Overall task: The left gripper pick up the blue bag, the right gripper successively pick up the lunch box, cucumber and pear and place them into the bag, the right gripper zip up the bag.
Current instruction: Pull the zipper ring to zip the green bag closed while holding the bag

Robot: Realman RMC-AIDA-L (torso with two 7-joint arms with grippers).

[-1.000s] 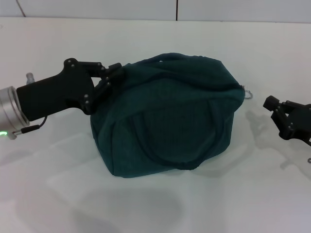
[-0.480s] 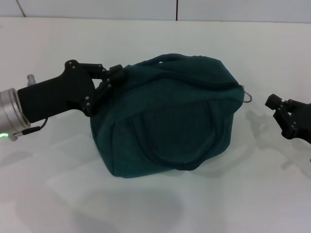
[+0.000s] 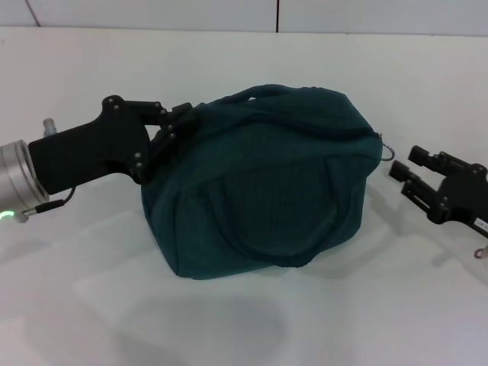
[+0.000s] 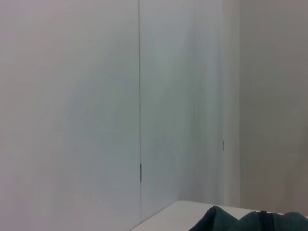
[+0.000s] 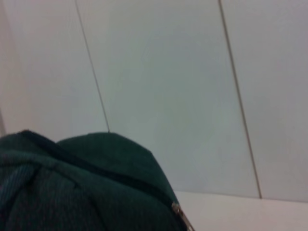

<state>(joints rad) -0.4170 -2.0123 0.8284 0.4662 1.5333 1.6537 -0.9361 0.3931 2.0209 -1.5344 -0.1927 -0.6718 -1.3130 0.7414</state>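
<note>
The blue bag point(image 3: 263, 183) sits bulging in the middle of the white table, and its zipper line looks closed across the top. My left gripper point(image 3: 178, 122) is shut on the bag's upper left edge. The metal ring pull point(image 3: 389, 151) sticks out at the bag's right end. My right gripper point(image 3: 409, 168) hovers open just right of that ring, not touching it. The right wrist view shows the bag point(image 5: 72, 192) close up with the zipper pull point(image 5: 182, 216). A corner of the bag point(image 4: 250, 221) shows in the left wrist view. The lunch box, cucumber and pear are out of view.
The white table point(image 3: 305, 69) stretches behind and in front of the bag. A pale panelled wall point(image 4: 139, 96) stands beyond the table's far edge.
My right gripper has shifted left toward the bag's ring pull, and both its fingers now show spread apart. The bag and my left gripper have stayed put.
</note>
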